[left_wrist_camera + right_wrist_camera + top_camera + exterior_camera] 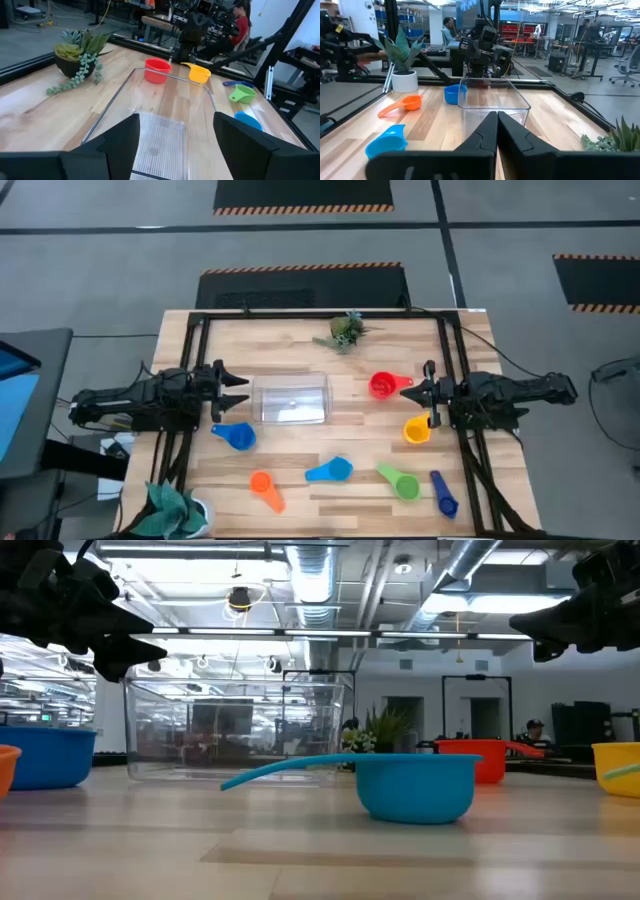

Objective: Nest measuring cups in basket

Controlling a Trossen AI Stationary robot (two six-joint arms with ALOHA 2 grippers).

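The clear basket stands mid-table on its flat bottom. My left gripper hovers open just beyond the basket's left end; the left wrist view looks past its spread fingers into the basket. My right gripper hovers shut to the right of the basket, beside the red cup and above the yellow cup. The blue cup, orange cup, light blue cup, green cup and dark blue cup rest along the near half.
A small potted succulent sits near the far edge. A teal-leaved thing in a white pot stands at the near left corner. A black frame borders the table. Bare wood lies between the basket and the far edge.
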